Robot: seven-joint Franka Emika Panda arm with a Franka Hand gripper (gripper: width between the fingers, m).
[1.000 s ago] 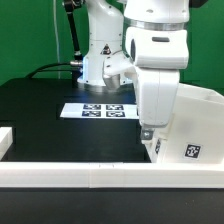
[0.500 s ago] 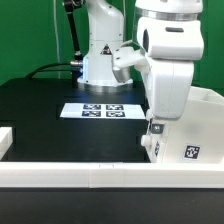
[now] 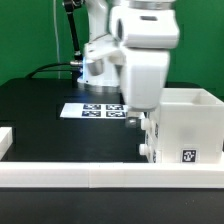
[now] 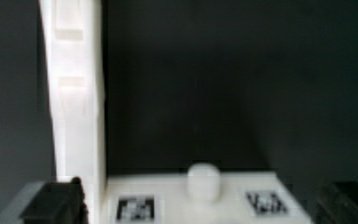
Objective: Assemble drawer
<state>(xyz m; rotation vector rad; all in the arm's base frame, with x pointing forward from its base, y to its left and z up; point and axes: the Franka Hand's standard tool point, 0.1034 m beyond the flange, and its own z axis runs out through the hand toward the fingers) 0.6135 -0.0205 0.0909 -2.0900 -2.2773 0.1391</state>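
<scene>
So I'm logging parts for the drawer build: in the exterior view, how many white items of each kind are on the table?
Drawer housing: 1
Marker board: 1
Border rails: 2 visible stretches
Total: 4

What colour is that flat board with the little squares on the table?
The marker board is white, carrying black-and-white square tags. The exterior view shows it best.

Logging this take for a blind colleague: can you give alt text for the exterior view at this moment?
A white robot arm reaches down over a black table, its gripper raised just left of a tall white drawer housing on the exterior view's right. The marker board lies behind it, and a long white rail runs along the front.
</scene>
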